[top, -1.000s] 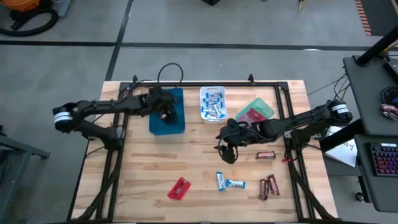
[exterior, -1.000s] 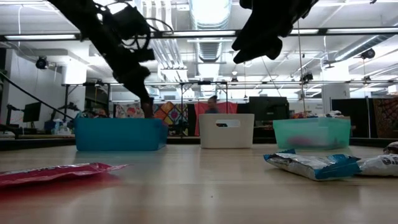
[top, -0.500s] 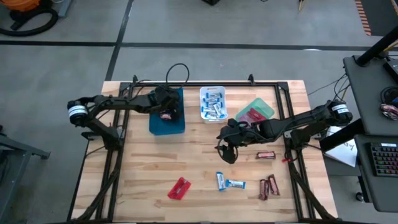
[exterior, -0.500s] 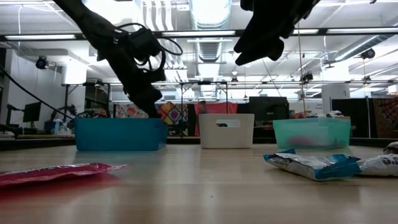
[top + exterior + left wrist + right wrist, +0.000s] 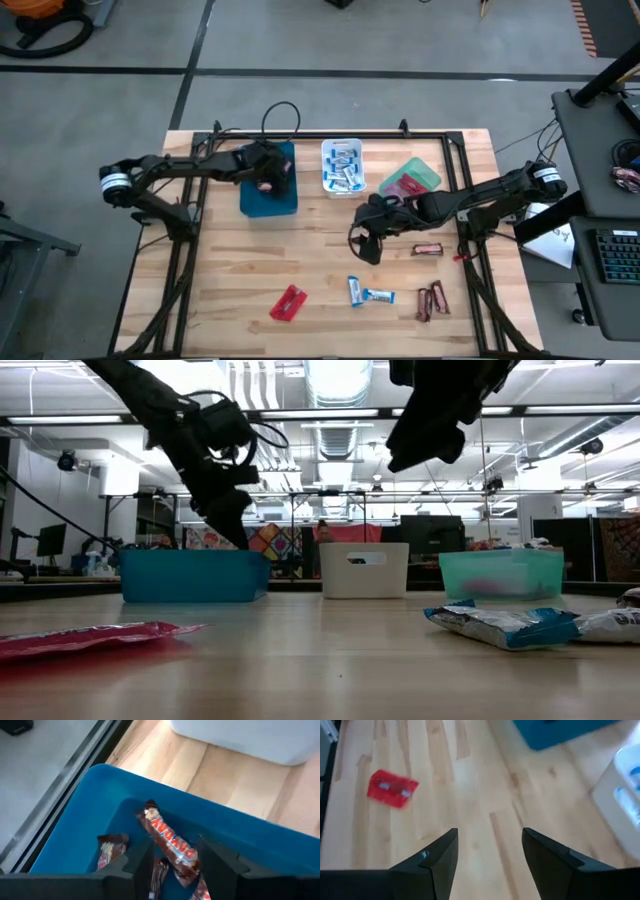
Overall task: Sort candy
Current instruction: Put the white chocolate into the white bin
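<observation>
My left gripper [image 5: 268, 182] hangs open over the blue tray [image 5: 262, 204] at the table's far left. In the left wrist view, dark brown-red bars [image 5: 170, 845] lie in the tray just beyond its fingers [image 5: 142, 865]. My right gripper [image 5: 365, 244] is open and empty above the table's middle. On the table's near part lie a red packet [image 5: 288, 302], two blue-and-white bars [image 5: 370, 294] and dark bars [image 5: 428, 248] [image 5: 432, 300]. The red packet also shows in the right wrist view [image 5: 392, 787].
A white tray [image 5: 327, 150] with blue-and-white bars stands at the far middle. A green tray [image 5: 428, 172] with red packets stands to its right. A black frame runs along the table's far, left and right edges. Bare wood lies between the trays and the loose candy.
My left gripper has stayed over the blue tray, shifting only a little above it. My right gripper has sunk slightly over the table's middle.
</observation>
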`<state>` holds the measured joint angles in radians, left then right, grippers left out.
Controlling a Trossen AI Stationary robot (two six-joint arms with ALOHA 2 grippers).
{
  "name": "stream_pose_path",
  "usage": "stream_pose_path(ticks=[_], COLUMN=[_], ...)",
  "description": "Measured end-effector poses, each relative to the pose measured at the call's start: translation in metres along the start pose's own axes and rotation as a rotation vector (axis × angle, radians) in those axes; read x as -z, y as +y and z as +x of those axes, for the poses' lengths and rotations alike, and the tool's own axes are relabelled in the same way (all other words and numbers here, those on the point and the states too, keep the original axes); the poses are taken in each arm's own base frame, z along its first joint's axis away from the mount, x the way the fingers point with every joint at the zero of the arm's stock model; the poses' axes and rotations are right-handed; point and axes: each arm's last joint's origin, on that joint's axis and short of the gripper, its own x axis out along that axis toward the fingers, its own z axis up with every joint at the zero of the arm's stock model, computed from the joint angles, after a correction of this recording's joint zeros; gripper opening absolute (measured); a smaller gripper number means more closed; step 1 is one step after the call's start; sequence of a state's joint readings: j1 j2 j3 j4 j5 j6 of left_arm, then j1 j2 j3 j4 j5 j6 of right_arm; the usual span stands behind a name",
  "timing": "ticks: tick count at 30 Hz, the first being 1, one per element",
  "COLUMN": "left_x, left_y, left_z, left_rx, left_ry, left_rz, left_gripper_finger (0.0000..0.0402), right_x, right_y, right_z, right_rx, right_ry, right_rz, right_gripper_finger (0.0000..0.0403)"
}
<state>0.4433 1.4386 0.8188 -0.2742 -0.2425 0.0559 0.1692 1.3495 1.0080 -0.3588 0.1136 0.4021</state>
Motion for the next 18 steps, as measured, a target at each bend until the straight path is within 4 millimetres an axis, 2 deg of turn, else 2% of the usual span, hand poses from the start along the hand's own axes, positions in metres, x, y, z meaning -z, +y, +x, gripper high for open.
stream_pose_path(ticks=[4, 7, 14, 18], left_x=[-0.002, -0.006, -0.005, 0.0], left_y=[-0.004, -0.016, -0.07, -0.098], left_z=[-0.024, -0.045, -0.08, -0.096], left_rx=[0.051, 0.154, 0.37, 0.385], left_ry=[-0.04, -0.13, -0.384, -0.442], left_rz=[-0.049, -0.08, -0.051, -0.017], left_gripper_finger=[0.0138, 0.0137, 0.0132, 0.013], right_x=[0.006, 0.013, 0.037, 0.059], right_y=[0.003, 0.009, 0.042, 0.065], right_z=[0.0, -0.002, 0.002, 0.007], right_rx=[-0.063, -0.092, -0.143, -0.161], right_ry=[0.074, 0.133, 0.238, 0.315], right_rz=[0.046, 0.067, -0.006, -0.094], right_gripper_finger=[0.021, 0.021, 0.0209, 0.0201])
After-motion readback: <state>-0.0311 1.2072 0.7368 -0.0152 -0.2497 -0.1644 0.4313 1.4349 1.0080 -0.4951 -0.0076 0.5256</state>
